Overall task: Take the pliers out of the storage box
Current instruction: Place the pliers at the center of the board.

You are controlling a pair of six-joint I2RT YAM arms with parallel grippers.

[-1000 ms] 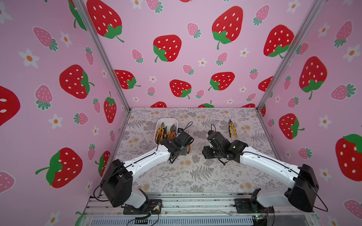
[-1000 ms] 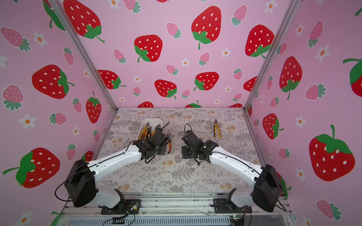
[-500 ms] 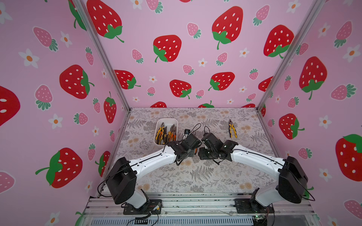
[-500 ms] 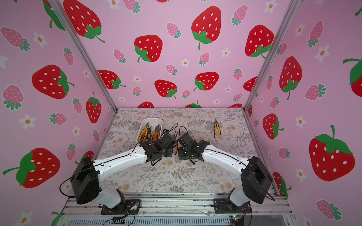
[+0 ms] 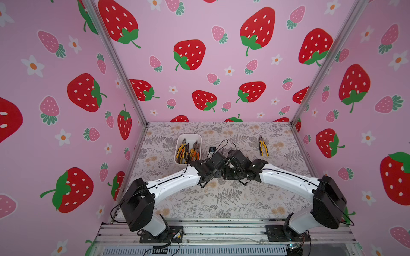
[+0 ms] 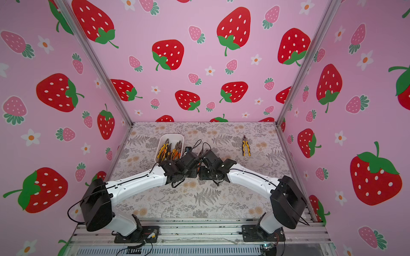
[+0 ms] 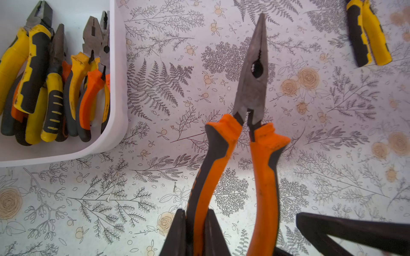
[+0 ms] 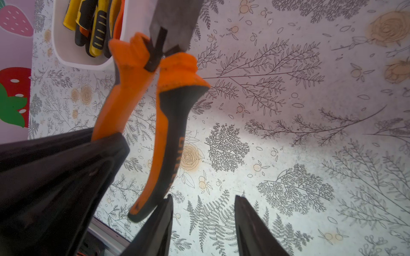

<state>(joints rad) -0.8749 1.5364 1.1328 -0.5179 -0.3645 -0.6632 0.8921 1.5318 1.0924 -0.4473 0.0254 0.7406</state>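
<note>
Left wrist: clamps narrow with the left gripper (image 7: 195, 221) on one handle of the orange needle-nose pliers (image 7: 250, 88), nose ahead, already clear of the storage box (image 7: 117, 88) alongside. Leaves the second handle free, likely for a handover.

Right wrist: hovers part-open and empty with the right gripper (image 8: 204, 199), free handle just beside one fingertip (image 8: 163, 212), not between.

Top view: shows the other pliers (image 5: 187, 151) heaped in the box beyond the left gripper, and yellow-handled pliers (image 5: 263, 147) beyond the right.

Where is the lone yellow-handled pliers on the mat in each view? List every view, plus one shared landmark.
Both top views: the yellow pliers lie on the mat, far right of the storage box.
Left wrist: only its handles show, beyond the held orange pliers from the box.
Right wrist: not in it.
Landmark: the white storage box, in all four.
</note>
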